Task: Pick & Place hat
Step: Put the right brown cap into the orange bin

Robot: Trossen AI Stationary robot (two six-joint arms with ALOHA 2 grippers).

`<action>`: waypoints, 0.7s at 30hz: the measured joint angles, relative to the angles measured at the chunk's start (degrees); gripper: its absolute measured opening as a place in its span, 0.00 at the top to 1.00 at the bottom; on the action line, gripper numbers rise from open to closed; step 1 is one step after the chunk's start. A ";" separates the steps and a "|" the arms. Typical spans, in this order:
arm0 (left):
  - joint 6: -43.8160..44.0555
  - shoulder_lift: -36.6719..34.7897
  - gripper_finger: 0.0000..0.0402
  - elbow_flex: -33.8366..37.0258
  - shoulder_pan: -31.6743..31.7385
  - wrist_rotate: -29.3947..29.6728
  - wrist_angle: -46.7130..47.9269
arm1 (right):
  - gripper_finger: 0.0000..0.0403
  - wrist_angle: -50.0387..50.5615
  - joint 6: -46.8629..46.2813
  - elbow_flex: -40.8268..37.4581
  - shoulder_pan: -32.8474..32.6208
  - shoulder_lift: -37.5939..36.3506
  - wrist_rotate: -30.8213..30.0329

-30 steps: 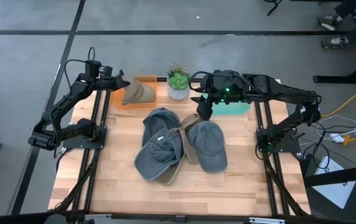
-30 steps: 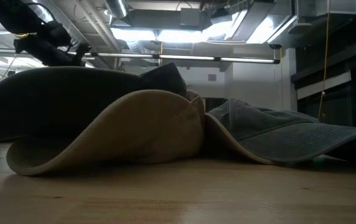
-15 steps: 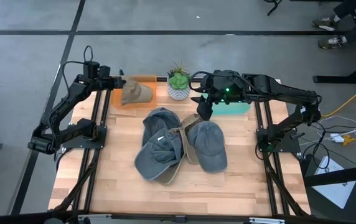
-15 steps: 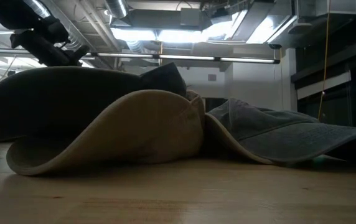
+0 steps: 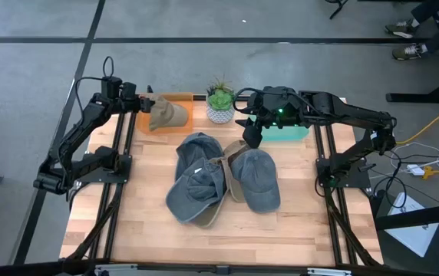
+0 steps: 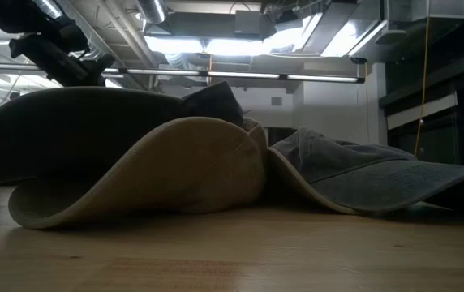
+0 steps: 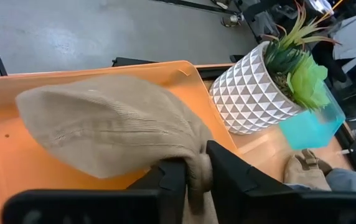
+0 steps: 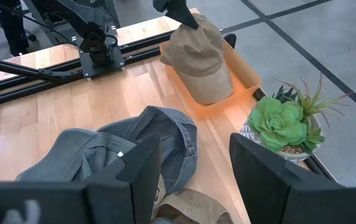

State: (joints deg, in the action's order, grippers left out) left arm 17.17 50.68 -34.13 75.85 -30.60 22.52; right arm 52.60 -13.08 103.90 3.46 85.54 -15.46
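Left wrist view shows the left claw (image 7: 193, 177) pinching the tan hat (image 7: 112, 127) over the orange tray (image 7: 16, 168), its apparent drop spot. Right claw (image 8: 193, 165) waits spread above the counter (image 5: 281, 230).

Readable text: none in any view.
Tan cap (image 7: 109, 127) in the orange tray (image 7: 4, 168): no logo or lettering can be made out on it.
Grey caps (image 5: 204, 180) on the desk (image 5: 296, 222): no print, tag or brand can be read.
White patterned plant pot (image 7: 246, 99): a relief of triangles only, no label.
Teal box (image 5: 285, 133) at the far right of the desk: no marking legible.
Room behind, low view: a small square panel (image 6: 276, 100) on the far wall, too small to read.
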 joint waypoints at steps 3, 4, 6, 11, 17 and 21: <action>0.01 0.00 0.78 0.00 0.00 0.01 0.00 | 0.53 0.00 -0.23 0.00 0.00 0.00 -0.01; 0.02 0.00 0.76 0.00 0.00 0.00 0.00 | 0.53 0.00 -0.26 0.00 0.00 0.00 0.00; 0.04 0.00 0.70 0.00 0.00 0.01 -0.02 | 0.53 0.00 -0.26 0.00 0.00 -0.01 0.00; 3.90 0.00 0.58 -0.02 0.00 -0.59 -1.44 | 0.53 0.00 -0.38 0.00 0.00 -0.01 -0.01; 11.87 -0.99 0.53 -0.07 -0.01 -1.44 -10.36 | 0.53 0.00 -0.42 0.00 0.00 -0.02 0.00; 16.12 -2.73 0.53 -0.13 0.00 -1.44 -16.86 | 0.53 0.00 -0.42 0.00 0.00 -0.02 0.00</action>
State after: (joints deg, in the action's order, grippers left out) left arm 33.29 47.95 -34.26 75.85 -32.03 5.66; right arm 52.60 -13.50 103.90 3.46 85.52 -15.46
